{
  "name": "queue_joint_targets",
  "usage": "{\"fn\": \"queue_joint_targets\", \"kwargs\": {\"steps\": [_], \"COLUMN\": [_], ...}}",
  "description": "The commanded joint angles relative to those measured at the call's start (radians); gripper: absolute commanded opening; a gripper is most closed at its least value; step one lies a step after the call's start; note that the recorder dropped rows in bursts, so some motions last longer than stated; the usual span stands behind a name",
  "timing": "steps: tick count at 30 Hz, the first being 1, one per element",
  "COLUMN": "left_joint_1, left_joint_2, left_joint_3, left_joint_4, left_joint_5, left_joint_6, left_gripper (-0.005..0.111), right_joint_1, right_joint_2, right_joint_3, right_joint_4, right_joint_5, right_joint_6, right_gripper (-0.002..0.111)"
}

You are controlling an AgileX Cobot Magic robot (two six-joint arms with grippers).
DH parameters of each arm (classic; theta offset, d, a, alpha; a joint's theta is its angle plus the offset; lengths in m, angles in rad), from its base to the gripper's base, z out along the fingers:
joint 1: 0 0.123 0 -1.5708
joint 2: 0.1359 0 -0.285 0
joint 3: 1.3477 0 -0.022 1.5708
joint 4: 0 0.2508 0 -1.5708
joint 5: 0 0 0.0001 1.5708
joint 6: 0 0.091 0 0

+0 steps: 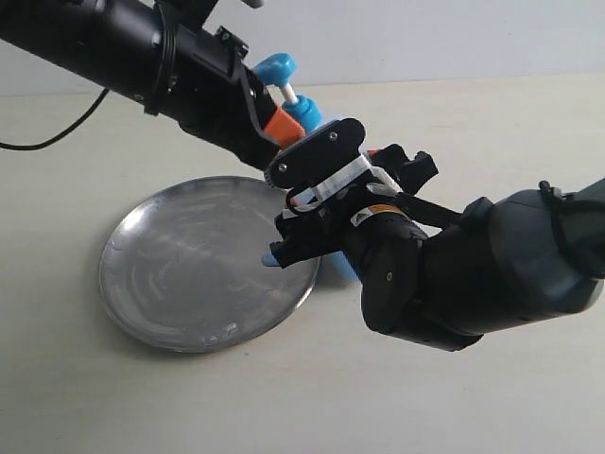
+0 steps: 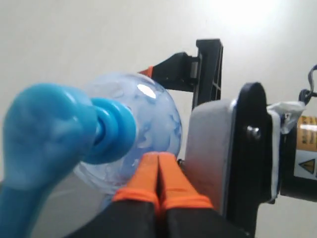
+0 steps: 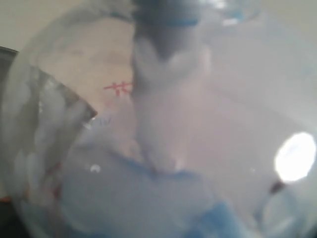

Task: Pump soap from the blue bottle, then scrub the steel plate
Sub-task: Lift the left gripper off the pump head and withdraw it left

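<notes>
The blue bottle (image 1: 304, 115) stands slightly tilted just past the right rim of the steel plate (image 1: 189, 274). Its blue pump head (image 1: 277, 68) is raised on a white stem. My right gripper (image 1: 298, 203) is shut on the bottle's body from the sides. The bottle (image 3: 163, 148) fills the right wrist view, with light blue soap (image 3: 148, 198) low inside it. That gripper's own fingers are hidden there. My left gripper (image 2: 158, 158) is shut and empty. Its orange fingers (image 1: 281, 123) move through the air beside the pump's neck. The plate shows only streaks.
The beige table (image 1: 454, 397) runs back to a pale wall. A black cable (image 1: 57, 137) lies at the far left. The two arms cross above the plate's right rim, and the right arm's bulky wrist (image 1: 473, 274) hangs over the table's right half.
</notes>
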Motion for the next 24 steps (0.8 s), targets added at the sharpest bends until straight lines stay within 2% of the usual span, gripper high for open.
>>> {"fn": "queue_joint_targets", "kwargs": {"steps": [1, 11, 24], "left_joint_1": [-0.003, 0.003, 0.125], "left_joint_2": [-0.069, -0.144, -0.257], "left_joint_3": [-0.001, -0.001, -0.001], "left_joint_4": [0.007, 0.085, 0.088], "left_joint_5": [-0.035, -0.045, -0.059], "left_joint_6": [0.003, -0.038, -0.071], "left_gripper": [0.0, 0.0, 0.0], "right_joint_1": [0.002, 0.002, 0.002], "right_joint_2": [0.012, 0.012, 0.012], "right_joint_3": [0.002, 0.002, 0.002], "right_joint_4": [0.006, 0.013, 0.054], "right_joint_5": [0.066, 0.066, 0.031], "right_joint_6": [0.002, 0.002, 0.012], "right_gripper": [0.0, 0.0, 0.0]}}
